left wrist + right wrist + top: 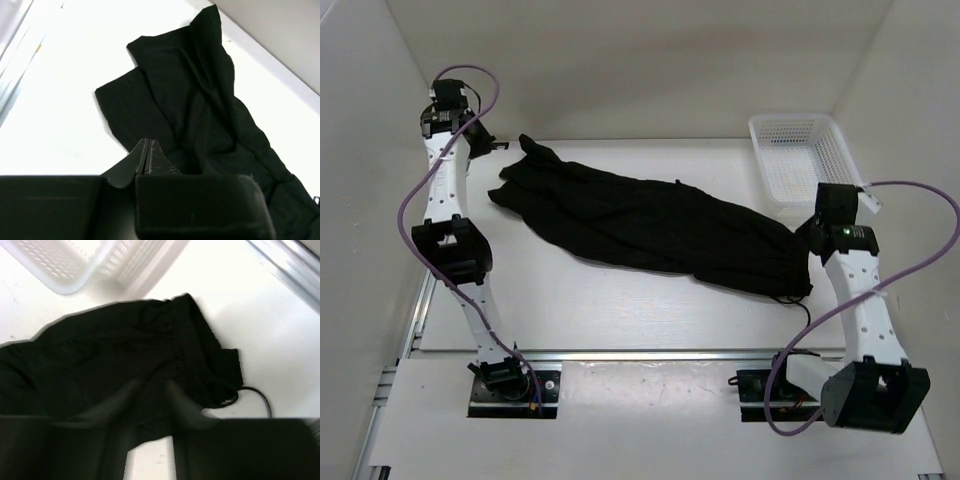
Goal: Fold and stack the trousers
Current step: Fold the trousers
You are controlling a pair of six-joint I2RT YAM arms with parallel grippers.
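The trousers (pixel 650 225) lie slantwise across the table (pixel 600 310), hems far left, waistband right. The left hand (pixel 146 144) is pressed together near the hems; the right hand (pixel 152 387) stands apart over the waistband (its view is blurred). Each should pinch every layer at an edge before folding.

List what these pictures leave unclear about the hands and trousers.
- Left hand, left wrist view: shut, but black fingers against black trousers hide whether cloth is pinched.
- Right hand, right wrist view: blurred fingers; touching cloth or not is unclear.
- Top view: both hands' fingertips too small to judge.
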